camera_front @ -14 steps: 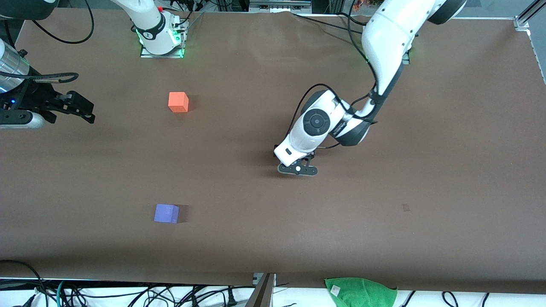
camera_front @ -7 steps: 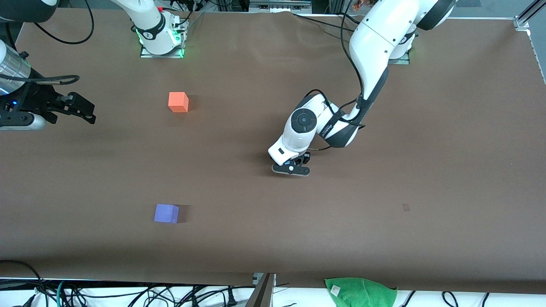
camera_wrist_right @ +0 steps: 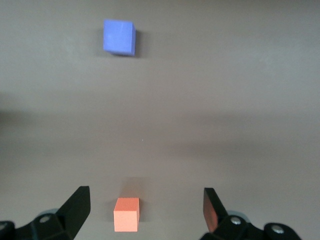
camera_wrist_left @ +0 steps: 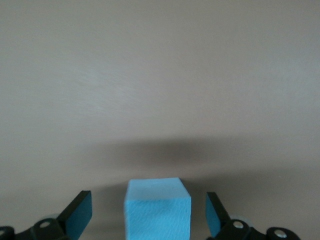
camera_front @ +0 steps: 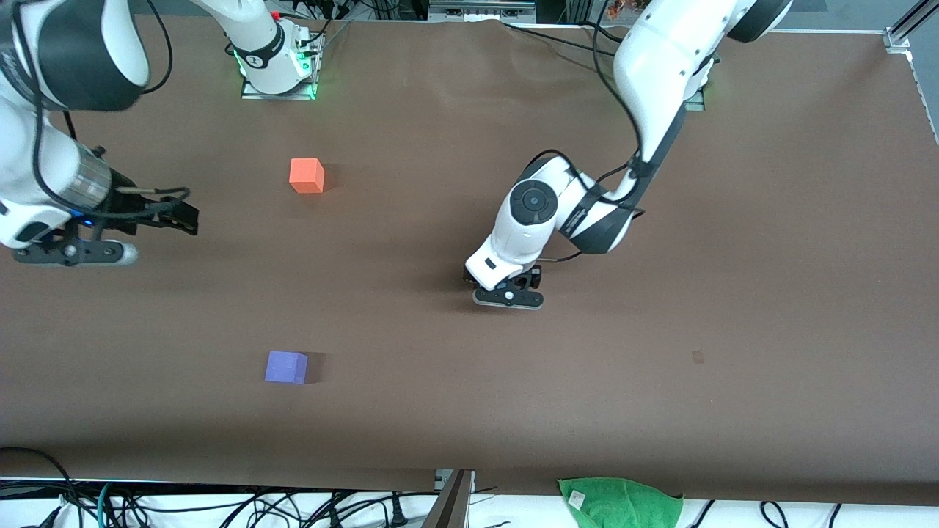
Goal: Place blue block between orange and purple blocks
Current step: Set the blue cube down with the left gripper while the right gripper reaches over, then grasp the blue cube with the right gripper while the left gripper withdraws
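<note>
The blue block [camera_wrist_left: 157, 212] sits on the table between the open fingers of my left gripper [camera_wrist_left: 147, 200], with a gap on each side. In the front view the left gripper [camera_front: 508, 296] is low at mid-table and hides the block. The orange block [camera_front: 307, 175] lies toward the right arm's end, and the purple block [camera_front: 286, 367] lies nearer the front camera in line with it. My right gripper [camera_front: 71, 253] hangs open and empty over the table's right-arm end. The right wrist view shows its open jaws [camera_wrist_right: 145, 197], the orange block [camera_wrist_right: 126, 214] and the purple block [camera_wrist_right: 119, 36].
A green cloth [camera_front: 620, 501] lies at the table's near edge. Cables run along that edge and around both arm bases. A small dark mark [camera_front: 698, 356] is on the brown mat toward the left arm's end.
My right arm has swung in over the table from its edge and now points down. My left gripper has shifted only slightly around the blue block.
</note>
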Robot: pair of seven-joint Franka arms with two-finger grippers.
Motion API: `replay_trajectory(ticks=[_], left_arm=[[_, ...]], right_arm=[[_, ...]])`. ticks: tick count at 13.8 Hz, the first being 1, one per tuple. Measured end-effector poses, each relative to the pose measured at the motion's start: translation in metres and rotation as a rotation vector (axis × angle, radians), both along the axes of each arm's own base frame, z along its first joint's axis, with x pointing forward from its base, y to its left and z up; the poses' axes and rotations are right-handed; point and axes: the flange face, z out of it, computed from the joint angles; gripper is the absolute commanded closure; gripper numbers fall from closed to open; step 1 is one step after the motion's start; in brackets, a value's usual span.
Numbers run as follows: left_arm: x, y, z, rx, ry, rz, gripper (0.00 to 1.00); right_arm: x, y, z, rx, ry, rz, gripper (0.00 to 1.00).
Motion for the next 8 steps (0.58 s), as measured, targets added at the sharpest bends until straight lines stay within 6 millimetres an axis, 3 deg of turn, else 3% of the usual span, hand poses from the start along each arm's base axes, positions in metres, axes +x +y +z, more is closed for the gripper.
replay_trajectory(ticks=[2, 4, 6, 8], left_arm=[[0.007, 0.03, 0.068, 0.037, 0.013, 0.057, 0.0], [0.011, 0.08, 0.138, 0.091, 0.041, 0.12, 0.0], [0.019, 0.145, 0.182, 0.134, 0.077, 0.18, 0.0], [0.029, 0.21, 0.21, 0.155, 0.095, 0.173, 0.0]], right_arm=[[0.008, 0.019, -0.032, -0.002, 0.041, 0.022, 0.0], [0.012, 0.062, -0.055, 0.026, 0.035, 0.044, 0.0], [0.014, 0.117, -0.075, 0.064, -0.014, -0.019, 0.0], [0.011, 0.182, -0.103, 0.111, -0.056, -0.111, 0.0]])
